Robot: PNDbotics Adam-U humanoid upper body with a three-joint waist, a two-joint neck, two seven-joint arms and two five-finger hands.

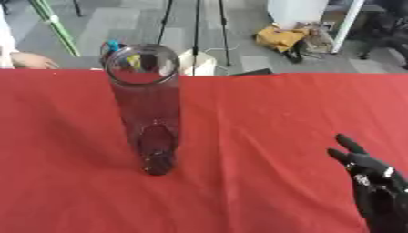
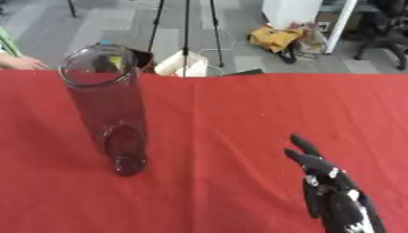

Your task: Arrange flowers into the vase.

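Nearest the camera, the robot's right hand point(image 2: 334, 200) comes up from the lower right corner, black with silver at the joints, its fingers point(image 2: 307, 145) straight and slightly spread, pointing away across the table and holding nothing. It rests or hovers low over the red tablecloth point(image 1: 263, 118); whether it touches the cloth cannot be told. Well apart from it, to its left and a little farther from the camera, stands the vase point(image 1: 147, 109), a tall clear glass cylinder set upright on the cloth. Its round open mouth point(image 1: 143, 64) leans toward the viewer's eye because the camera looks down into it, and its thick base point(image 1: 158, 166) sits on the cloth closer to the near edge than the mouth appears. Nothing shows inside the vase but the red of the cloth and the things beyond the table seen through the glass. Beyond the vase, past the far edge of the table, a person's bare hand point(image 1: 32, 60) rests at the left corner, not touching the vase. Behind the vase on the grey floor stand black tripod legs point(image 1: 196, 27), and off to its far right lies a yellow bag point(image 1: 280, 37).
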